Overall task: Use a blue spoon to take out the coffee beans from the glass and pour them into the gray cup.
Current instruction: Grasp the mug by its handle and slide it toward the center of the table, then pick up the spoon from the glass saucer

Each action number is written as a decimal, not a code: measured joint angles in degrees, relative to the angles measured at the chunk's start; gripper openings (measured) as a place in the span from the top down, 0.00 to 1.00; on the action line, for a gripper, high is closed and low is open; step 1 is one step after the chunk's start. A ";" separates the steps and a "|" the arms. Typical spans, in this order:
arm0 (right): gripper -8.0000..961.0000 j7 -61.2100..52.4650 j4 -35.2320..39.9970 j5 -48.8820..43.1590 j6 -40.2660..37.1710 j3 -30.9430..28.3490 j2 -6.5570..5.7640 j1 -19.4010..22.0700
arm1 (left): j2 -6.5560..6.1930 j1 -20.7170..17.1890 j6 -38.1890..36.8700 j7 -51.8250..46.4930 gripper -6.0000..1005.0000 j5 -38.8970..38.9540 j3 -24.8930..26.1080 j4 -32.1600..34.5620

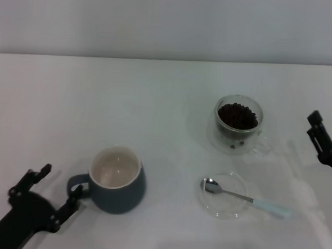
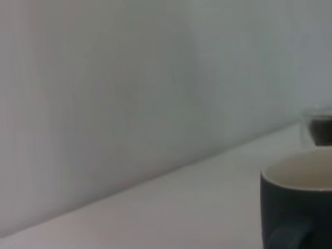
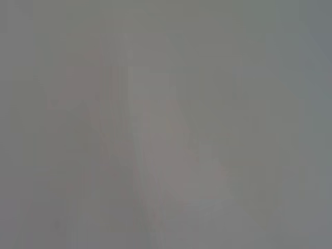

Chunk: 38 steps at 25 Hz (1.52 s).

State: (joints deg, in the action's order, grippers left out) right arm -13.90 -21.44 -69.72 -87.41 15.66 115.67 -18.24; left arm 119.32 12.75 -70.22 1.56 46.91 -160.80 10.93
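Resting on dish: blue spoon [image 1: 246, 197] | left claw [image 1: 58, 188] open | right claw [image 1: 328, 120] open

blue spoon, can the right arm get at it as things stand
Probably yes. The blue spoon lies with its bowl in a shallow glass dish and its pale handle pointing toward the right hand, which is open at the table's right edge. Nothing stands between them; the glass is farther back.

White table [image 1: 156, 101] spans view; plain pale wall [image 1: 172, 23] behind table; clear round glass dish [image 1: 224, 207] on table, front-right area.
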 joint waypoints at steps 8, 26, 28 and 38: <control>0.25 -17.16 2.93 -0.54 -1.45 5.14 -0.84 5.82 | -0.16 -3.37 -9.47 -0.32 0.23 2.73 0.05 -1.11; 0.27 -26.99 -8.02 -0.27 -5.68 11.68 -0.43 13.46 | -0.13 -7.31 -20.40 -0.74 0.23 5.44 0.03 -2.23; 0.27 -20.75 -12.49 -1.00 -6.19 9.39 -0.35 13.63 | -0.13 -7.30 -20.52 -0.74 0.23 6.15 0.04 -2.29; 0.28 -18.55 -15.80 -10.37 -0.89 3.57 -0.21 13.23 | -0.27 -6.74 -20.71 -0.77 0.23 7.63 0.05 -2.55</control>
State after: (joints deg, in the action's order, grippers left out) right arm -32.45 -37.24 -80.09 -88.31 19.23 115.46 -5.00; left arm 119.05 6.01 -90.93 0.79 54.54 -160.75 8.38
